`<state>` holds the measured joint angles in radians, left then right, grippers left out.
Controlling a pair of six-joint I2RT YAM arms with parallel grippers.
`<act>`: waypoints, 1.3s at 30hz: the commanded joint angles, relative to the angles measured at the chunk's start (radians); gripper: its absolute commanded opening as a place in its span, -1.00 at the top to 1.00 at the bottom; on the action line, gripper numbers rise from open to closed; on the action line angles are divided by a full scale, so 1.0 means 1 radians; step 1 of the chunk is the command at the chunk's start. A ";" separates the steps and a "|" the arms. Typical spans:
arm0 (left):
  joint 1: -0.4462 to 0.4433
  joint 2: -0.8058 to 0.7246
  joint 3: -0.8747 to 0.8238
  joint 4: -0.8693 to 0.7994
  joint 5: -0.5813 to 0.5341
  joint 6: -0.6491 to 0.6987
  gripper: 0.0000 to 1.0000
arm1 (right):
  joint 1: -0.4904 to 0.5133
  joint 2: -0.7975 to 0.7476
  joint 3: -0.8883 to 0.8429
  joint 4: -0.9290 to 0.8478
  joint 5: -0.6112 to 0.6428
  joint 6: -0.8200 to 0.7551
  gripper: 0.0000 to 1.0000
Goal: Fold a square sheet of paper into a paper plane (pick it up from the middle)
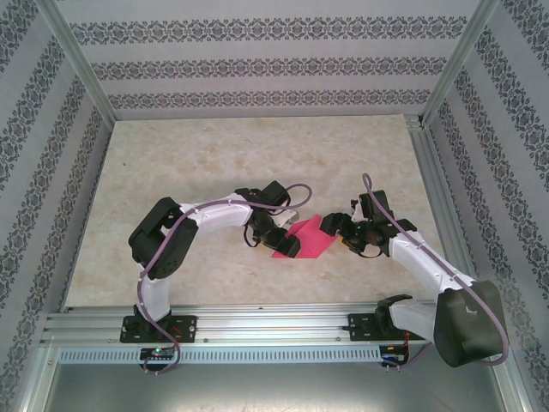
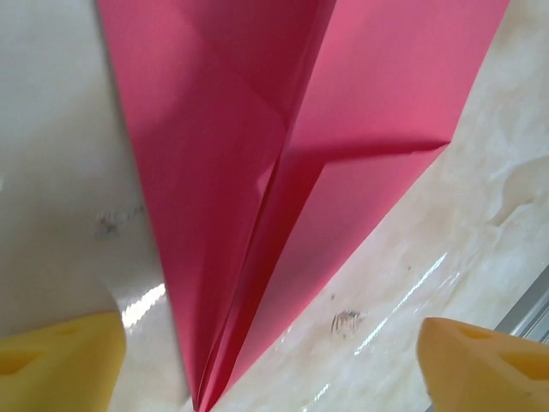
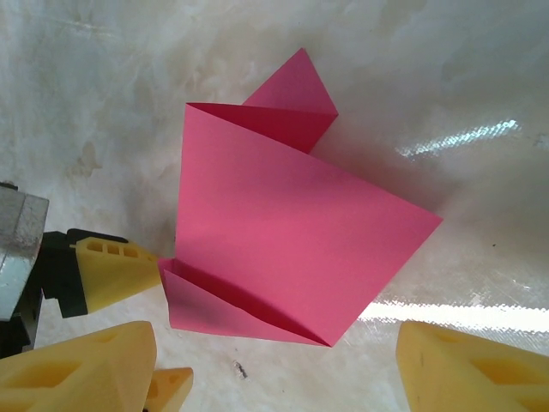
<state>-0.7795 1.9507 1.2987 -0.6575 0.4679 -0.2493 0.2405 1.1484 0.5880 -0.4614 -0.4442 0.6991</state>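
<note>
1. The paper plane (image 1: 302,238) lay flat on the pale marbled bench (image 1: 214,154), between the two arms and toward the near side.
2. It was magenta-pink and folded. From the left wrist it looked like a narrow triangle with a crease down its middle, tapering to a sharp nose.
3. The left pincer (image 2: 270,369) was open. Its yellow fingertips (image 2: 56,360) stood wide apart on either side of the nose, and neither one pressed on the paper.
4. The nose pointed into the gap between those fingertips, and the paper rested on the bench there rather than being lifted.
5. The right pincer (image 3: 274,378) was open too, its yellow fingertips (image 3: 467,369) spread well apart on the near side of the paper, gripping nothing.
6. From the right wrist the paper showed a broad flat face with a small triangular flap poking out at the far edge and a folded strip along the near edge.
7. In that same view one yellow fingertip of the left pincer sat right at the paper's near left corner; I could not tell whether it touched.
8. From above, the paper lay just beside both pincers, the left one overlapping its left edge.
</note>
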 commanded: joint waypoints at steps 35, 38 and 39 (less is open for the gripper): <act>0.146 -0.001 -0.184 0.499 0.286 -0.285 1.00 | -0.053 -0.014 0.199 -0.001 0.137 -0.121 -0.96; 0.150 -0.015 -0.216 0.548 0.279 -0.319 1.00 | -0.103 -0.032 0.144 0.121 0.050 -0.054 -0.96; 0.151 -0.018 -0.228 0.564 0.271 -0.337 1.00 | -0.116 -0.033 0.118 0.178 0.019 -0.028 -0.96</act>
<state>-0.6426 1.9717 1.0958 -0.2054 0.7288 -0.5140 0.1528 1.1286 0.7601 -0.4358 -0.3477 0.6048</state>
